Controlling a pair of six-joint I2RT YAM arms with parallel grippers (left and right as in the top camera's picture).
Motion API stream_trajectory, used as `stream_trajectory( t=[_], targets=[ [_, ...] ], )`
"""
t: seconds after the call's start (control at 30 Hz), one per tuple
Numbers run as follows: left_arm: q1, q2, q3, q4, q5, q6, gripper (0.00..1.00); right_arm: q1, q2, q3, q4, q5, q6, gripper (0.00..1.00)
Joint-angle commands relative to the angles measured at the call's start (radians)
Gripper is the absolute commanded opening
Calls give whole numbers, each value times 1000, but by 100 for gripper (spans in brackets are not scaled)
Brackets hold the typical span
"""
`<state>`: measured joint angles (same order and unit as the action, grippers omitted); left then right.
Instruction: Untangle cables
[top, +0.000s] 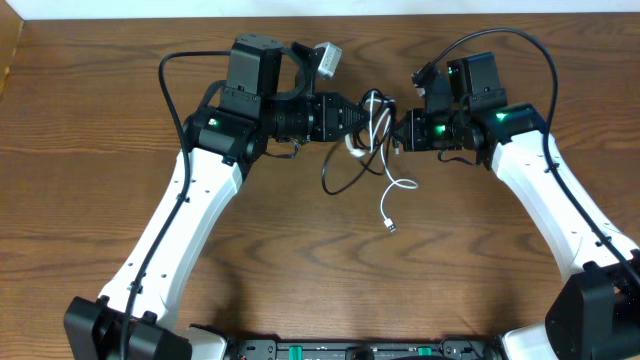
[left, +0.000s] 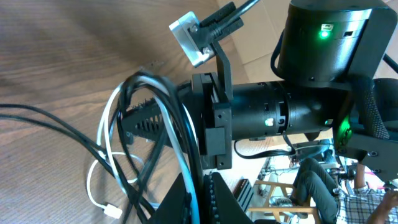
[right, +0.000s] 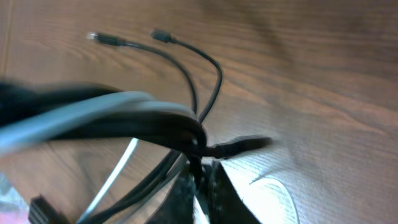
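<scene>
The black cable (top: 336, 180) and the white cable (top: 389, 215) hang tangled between my two grippers over the far middle of the table. My left gripper (top: 362, 118) is shut on the white cable (left: 181, 144), with black cable (left: 155, 84) strands looped beside its fingers (left: 202, 200). My right gripper (top: 398, 131) faces it closely and is shut on the black cable (right: 211, 68) at its fingertips (right: 202, 186). The white cable (right: 118, 171) hangs down between the grippers. A white plug (left: 111, 211) rests on the wood. Two black plug ends (right: 158, 35) lie on the table.
The wooden table (top: 300, 260) carries only the cables. The right arm's body (left: 280, 115) fills the left wrist view close ahead. A grey camera (top: 327, 60) sits on the left arm's wrist. Cardboard (top: 8, 45) lies at the far left edge.
</scene>
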<state>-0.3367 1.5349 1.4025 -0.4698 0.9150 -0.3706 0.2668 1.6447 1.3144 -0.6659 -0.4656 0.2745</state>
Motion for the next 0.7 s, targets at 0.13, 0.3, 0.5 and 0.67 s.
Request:
stream_trajectory(
  t=[0.13,0.3,0.5,0.67],
  targets=[
    [5,-18,9,-18,2,20,8,-35,-8,13,-26,56,17,1],
    [5,-18,9,-64,-68,22,8,-120,-46,13,-122,156,40,1],
    [6,-18,9,-64,-71,60,8,-165,-46,13,-214,266,34,1],
    [6,-18,9,-100,-187,68,7,-168,-46,13,-242,359,-14,1]
  ],
)
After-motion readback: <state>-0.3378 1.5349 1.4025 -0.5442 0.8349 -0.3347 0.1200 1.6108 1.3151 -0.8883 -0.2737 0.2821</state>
